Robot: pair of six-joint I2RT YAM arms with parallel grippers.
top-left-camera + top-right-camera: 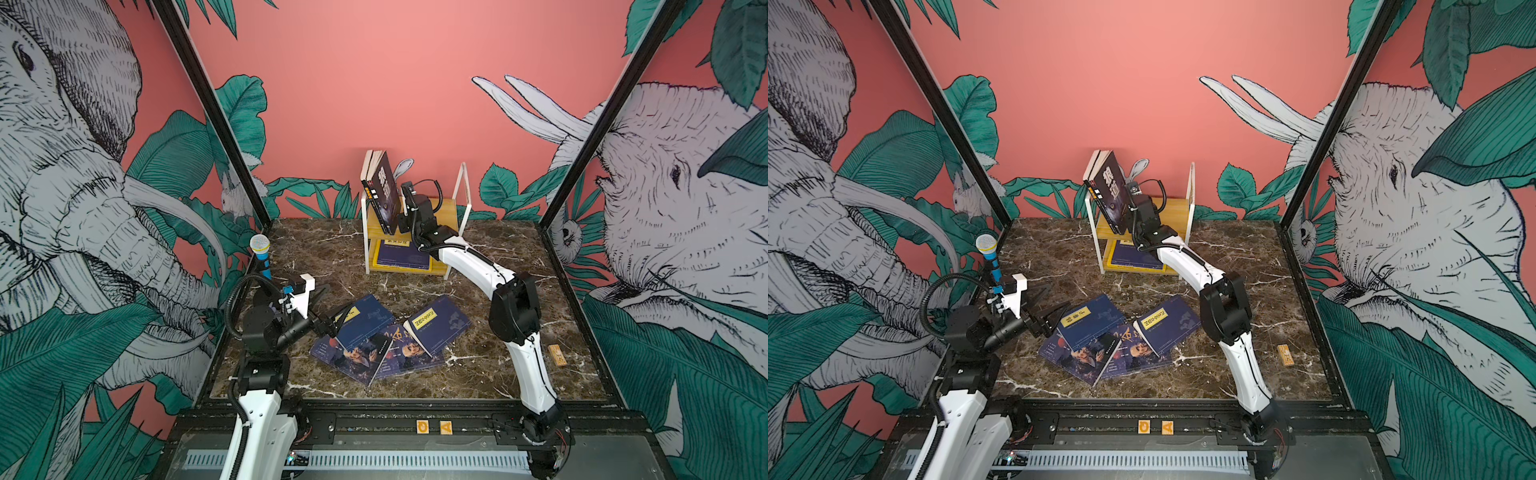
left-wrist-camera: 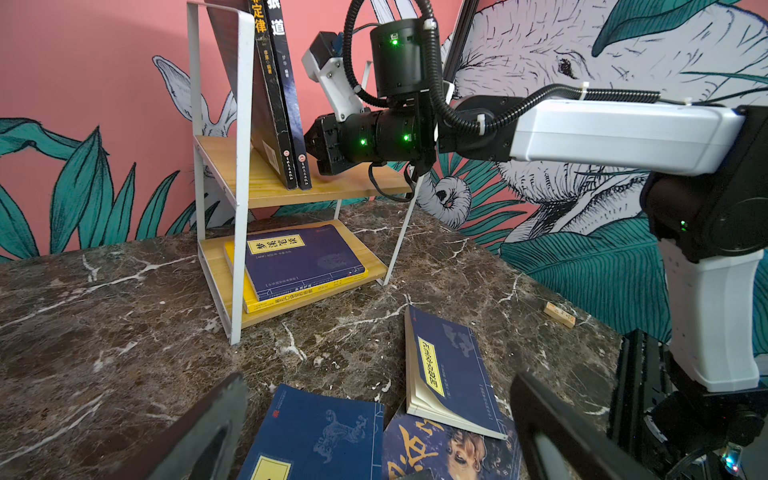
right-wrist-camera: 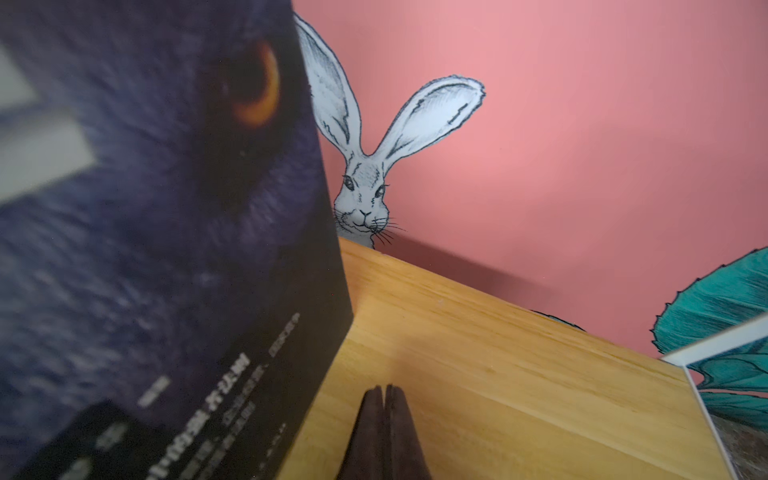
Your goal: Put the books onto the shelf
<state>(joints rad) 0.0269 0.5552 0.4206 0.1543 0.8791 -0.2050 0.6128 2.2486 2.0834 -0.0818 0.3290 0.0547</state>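
Observation:
The shelf (image 1: 448, 209) (image 1: 1178, 206) stands at the table's back. A black wolf-eye book (image 1: 384, 189) (image 3: 145, 208) leans upright on its upper board (image 3: 498, 353). My right gripper (image 1: 401, 220) (image 2: 309, 143) (image 3: 384, 390) is shut and empty, its tips low over that board, right beside the black cover. A navy book (image 2: 299, 257) lies flat on the lower board. Several navy books (image 1: 365, 318) (image 1: 438, 328) (image 1: 1088, 357) lie overlapped on the table. My left gripper (image 1: 1054, 307) (image 2: 378, 432) hangs open at the pile's left edge, holding nothing.
A dark brown book (image 2: 266, 83) stands behind the black one, and a yellow book (image 2: 266, 305) lies under the navy one on the shelf. A toy microphone (image 1: 261, 253) stands at the left table edge. A small wooden block (image 1: 557, 355) lies at the right.

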